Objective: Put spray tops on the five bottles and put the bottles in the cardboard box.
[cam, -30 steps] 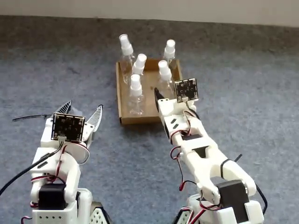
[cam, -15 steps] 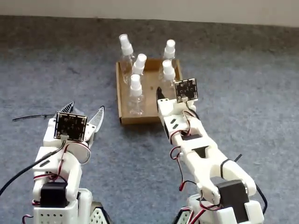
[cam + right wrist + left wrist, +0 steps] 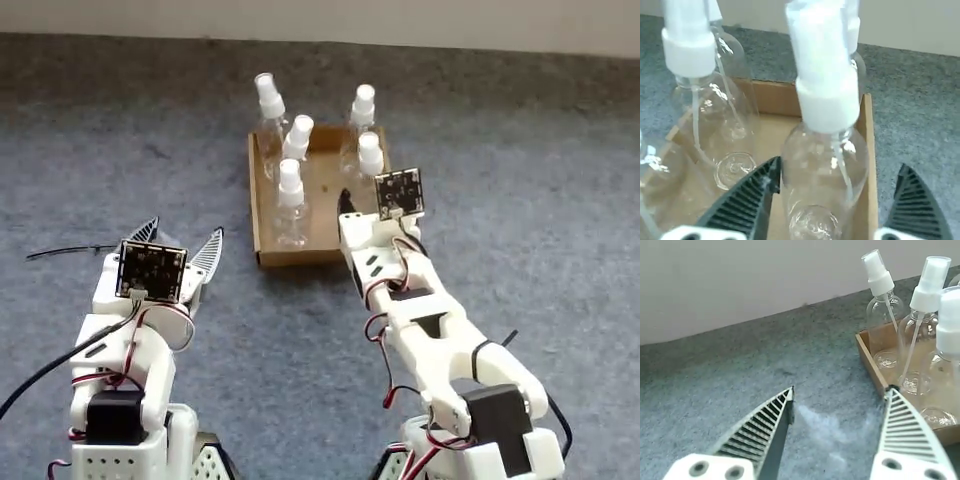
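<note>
High view: a cardboard box (image 3: 258, 215) lies on the grey carpeted table (image 3: 520, 180), ahead of the two arms. Five clear bottles, each with a white spray top, stand upright at it: the front-left bottle (image 3: 291, 200), middle bottle (image 3: 297, 140), back-left bottle (image 3: 268, 105), back-right bottle (image 3: 363, 105) and right-hand bottle (image 3: 370, 158). The right gripper (image 3: 362, 200) sits over the box's near right corner, at the right-hand bottle. The left gripper (image 3: 183, 232) hangs over bare carpet, apart from the box. Left wrist view: the jaws are spread wide with nothing between them, and the back-left bottle's base rests inside the box. Right wrist view: the jaws are open and straddle the right-hand bottle low on its body, one finger just beside the glass and the other clear of it, so nothing is gripped. The back-right bottle's base is inside the box.
</note>
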### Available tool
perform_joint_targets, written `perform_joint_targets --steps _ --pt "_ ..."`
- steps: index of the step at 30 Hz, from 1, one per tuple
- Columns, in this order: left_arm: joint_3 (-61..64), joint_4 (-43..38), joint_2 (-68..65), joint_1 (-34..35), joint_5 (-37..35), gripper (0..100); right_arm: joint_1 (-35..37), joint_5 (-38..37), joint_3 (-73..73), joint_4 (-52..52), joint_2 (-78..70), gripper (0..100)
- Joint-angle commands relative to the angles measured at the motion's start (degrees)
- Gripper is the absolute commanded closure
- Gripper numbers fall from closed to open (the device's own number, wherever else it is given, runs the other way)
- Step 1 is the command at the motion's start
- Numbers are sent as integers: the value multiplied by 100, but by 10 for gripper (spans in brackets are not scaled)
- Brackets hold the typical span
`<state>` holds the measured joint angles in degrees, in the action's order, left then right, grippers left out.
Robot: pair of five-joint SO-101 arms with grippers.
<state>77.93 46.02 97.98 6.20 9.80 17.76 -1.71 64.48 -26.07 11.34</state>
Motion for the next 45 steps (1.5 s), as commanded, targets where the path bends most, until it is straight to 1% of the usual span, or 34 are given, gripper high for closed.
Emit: perform_joint_targets --steps 1,10,13,18,25,37,45 --pt "-48 -123 48 -57 26 742 -92 -70 -57 -40 13 676" --pt "-48 -123 48 -57 26 742 -92 -70 -66 -22 13 676" --pt "-40 -123 48 -57 26 742 -84 -70 -66 40 303 676" --pt "-40 -123 48 -57 26 742 -66 -53 -75 936 1332 676" --pt "-40 -123 48 -57 26 742 -66 -35 -365 1684 2334 676" --pt "-40 -123 48 -57 26 742 -66 -35 -2369 3486 2475 676" --pt "-40 -123 48 -57 26 742 -66 -35 -3248 4901 2484 677"
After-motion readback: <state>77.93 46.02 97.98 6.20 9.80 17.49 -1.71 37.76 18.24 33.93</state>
